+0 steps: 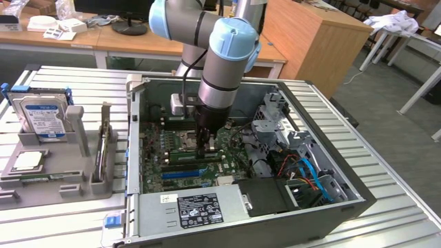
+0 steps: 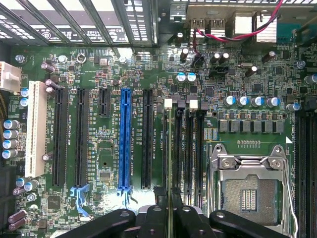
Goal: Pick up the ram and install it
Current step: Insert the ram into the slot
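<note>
The arm's reaching down into the open computer case (image 1: 132, 134), with the gripper (image 1: 206, 149) pinched nearly shut on the ram (image 2: 169, 148) — thin stick, so a narrow grip. It's held on edge, its long side running along the memory slots (image 2: 188, 144) just beside the empty processor socket (image 2: 247, 193) — I'd guess so it lines up with a slot. Can't tell if it's touching one. The hard drive (image 1: 43, 116) sits in its stand on the surface (image 1: 69, 77), well apart at the exterior view's left.
</note>
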Controlling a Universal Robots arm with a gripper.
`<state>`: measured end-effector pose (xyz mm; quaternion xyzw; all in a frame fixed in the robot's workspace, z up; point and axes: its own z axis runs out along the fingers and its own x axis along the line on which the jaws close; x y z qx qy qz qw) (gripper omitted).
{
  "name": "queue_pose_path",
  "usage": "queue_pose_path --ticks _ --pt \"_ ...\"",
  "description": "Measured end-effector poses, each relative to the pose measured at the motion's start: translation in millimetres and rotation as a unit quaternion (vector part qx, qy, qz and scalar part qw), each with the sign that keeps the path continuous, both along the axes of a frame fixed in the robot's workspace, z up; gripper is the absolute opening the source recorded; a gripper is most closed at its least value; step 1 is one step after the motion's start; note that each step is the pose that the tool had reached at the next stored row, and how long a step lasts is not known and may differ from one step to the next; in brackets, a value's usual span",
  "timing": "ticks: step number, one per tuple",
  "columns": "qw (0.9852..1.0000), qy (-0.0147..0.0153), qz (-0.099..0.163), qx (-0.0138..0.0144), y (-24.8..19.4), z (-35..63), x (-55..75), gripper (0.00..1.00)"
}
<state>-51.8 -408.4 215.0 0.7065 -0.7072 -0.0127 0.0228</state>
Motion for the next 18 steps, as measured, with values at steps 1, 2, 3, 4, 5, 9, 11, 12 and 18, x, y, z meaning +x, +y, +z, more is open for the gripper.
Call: queue_pose_path --ticks 1,2,3,4,5,9,11,12,18 --pt "1.0 0.0 0.0 0.0 0.0 0.0 0.0 0.14" --pt "1.0 0.0 0.0 0.0 0.0 0.0 0.0 0.14" --pt "1.0 0.0 0.0 0.0 0.0 0.0 0.0 0.14" --pt "1.0 0.0 0.0 0.0 0.0 0.0 0.0 0.14" --pt "1.0 0.0 0.0 0.0 0.0 0.0 0.0 0.14" --pt "1.0 0.0 0.0 0.0 0.0 0.0 0.0 0.15" --pt "1.0 0.0 0.0 0.0 0.0 0.0 0.0 0.22" --pt "1.0 0.0 0.0 0.0 0.0 0.0 0.0 0.22" --pt "1.0 0.0 0.0 0.0 0.0 0.0 0.0 0.35"
